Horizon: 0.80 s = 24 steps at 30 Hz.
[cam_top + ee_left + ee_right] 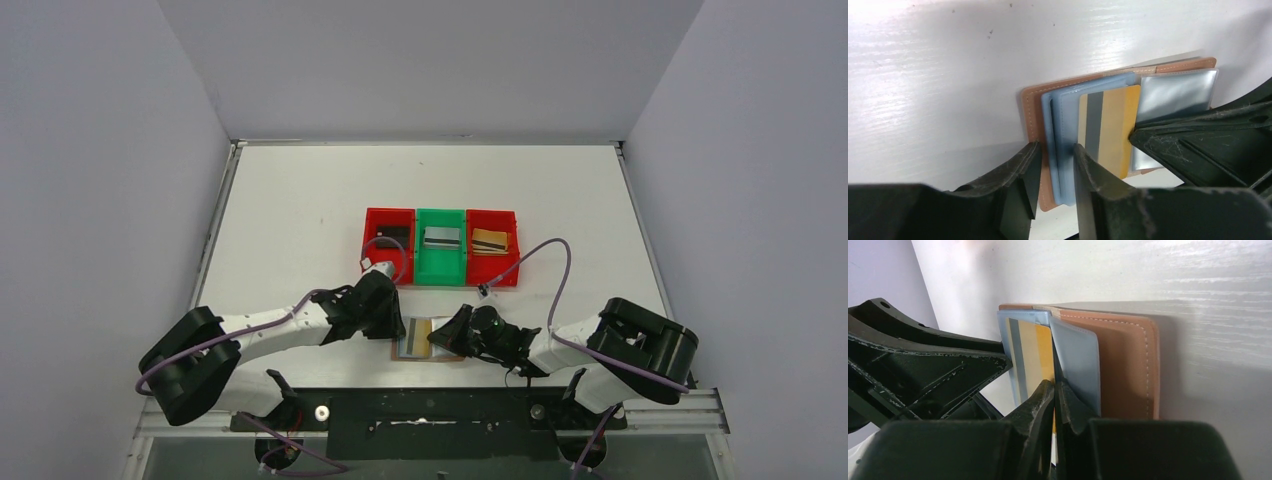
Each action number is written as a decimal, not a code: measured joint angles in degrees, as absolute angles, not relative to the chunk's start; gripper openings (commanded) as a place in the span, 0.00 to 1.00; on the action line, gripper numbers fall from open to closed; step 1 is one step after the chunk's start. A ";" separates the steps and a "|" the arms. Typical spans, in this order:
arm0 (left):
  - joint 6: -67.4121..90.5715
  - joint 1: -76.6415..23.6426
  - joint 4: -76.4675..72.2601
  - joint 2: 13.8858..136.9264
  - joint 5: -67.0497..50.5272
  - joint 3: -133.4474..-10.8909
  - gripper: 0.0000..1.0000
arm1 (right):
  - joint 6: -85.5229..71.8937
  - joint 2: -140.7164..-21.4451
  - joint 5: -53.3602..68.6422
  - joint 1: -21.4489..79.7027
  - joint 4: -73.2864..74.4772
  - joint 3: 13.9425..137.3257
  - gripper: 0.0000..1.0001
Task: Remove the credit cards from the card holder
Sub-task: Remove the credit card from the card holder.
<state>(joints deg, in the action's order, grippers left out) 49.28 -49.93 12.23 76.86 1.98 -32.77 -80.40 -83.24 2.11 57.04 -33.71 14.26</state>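
The tan leather card holder (404, 354) lies open near the table's front edge, between both arms. Its grey-blue slots (1068, 115) hold a gold-tan credit card (1110, 130) with a grey stripe. My left gripper (1055, 160) stands partly open, its fingers astride the holder's left edge and blue lining; whether they press on it is not clear. My right gripper (1054, 390) is shut on the near edge of the gold-tan credit card (1035, 350), which still sits in the slot. From above, the left gripper (398, 325) and right gripper (447, 335) flank the holder.
Three bins stand in a row behind the holder: a red one (376, 222) with a black card, a green one (441, 270) with a silver card, a red one (513, 250) with a gold card. Purple cables loop over both arms.
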 measured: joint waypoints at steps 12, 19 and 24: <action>49.45 -49.93 10.15 76.93 1.87 -32.16 0.08 | -80.95 -83.24 3.09 56.66 -34.72 14.26 0.23; 49.43 -49.93 9.61 76.88 1.85 -31.94 0.06 | -81.30 -84.23 3.68 56.60 -35.92 14.22 0.08; 49.32 -49.89 9.39 76.71 1.96 -31.77 0.04 | -81.93 -84.25 3.33 56.55 -35.51 13.98 0.00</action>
<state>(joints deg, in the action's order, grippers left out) 49.32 -49.89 9.39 76.71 1.96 -31.77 -81.93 -84.25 3.33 56.55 -35.51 13.98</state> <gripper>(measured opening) 0.132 0.028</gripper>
